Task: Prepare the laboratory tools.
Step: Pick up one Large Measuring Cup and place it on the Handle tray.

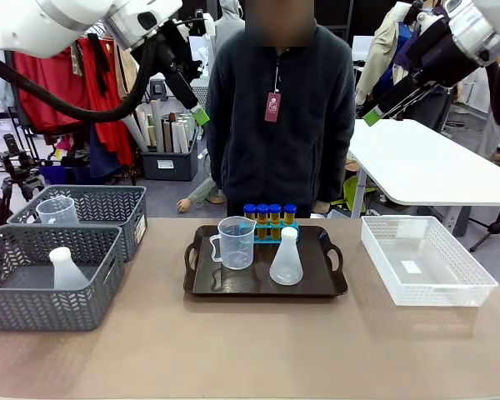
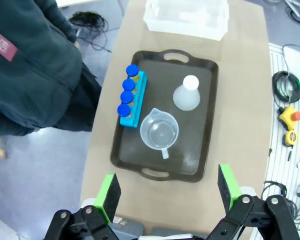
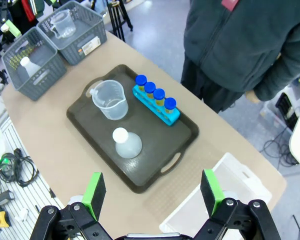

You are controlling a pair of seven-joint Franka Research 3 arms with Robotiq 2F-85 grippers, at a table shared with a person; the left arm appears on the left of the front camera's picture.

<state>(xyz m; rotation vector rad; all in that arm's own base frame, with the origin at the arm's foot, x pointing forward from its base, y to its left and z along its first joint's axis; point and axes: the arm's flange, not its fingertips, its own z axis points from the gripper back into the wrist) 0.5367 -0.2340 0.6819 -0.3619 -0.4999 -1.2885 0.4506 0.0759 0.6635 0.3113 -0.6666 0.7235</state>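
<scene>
Yellow tubes (image 1: 267, 216) capped in blue, turquoise rack (image 1: 271, 230), dark brown tray (image 1: 265, 287), grey lattice-patterned baskets (image 1: 50, 279), beige worktop (image 1: 250, 350).

four yellow tubes with blue caps (image 1: 267, 214), two measuring jugs (image 1: 236, 242) (image 1: 58, 210), two conical flasks (image 1: 286, 258) (image 1: 67, 270), two grey baskets (image 1: 33, 296) (image 1: 117, 200), one white basket (image 1: 475, 292), one tray (image 1: 202, 287).

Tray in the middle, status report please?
Both tools open, high above table. Jug, flask, four capped tubes on tray. Nothing in the way.
</scene>
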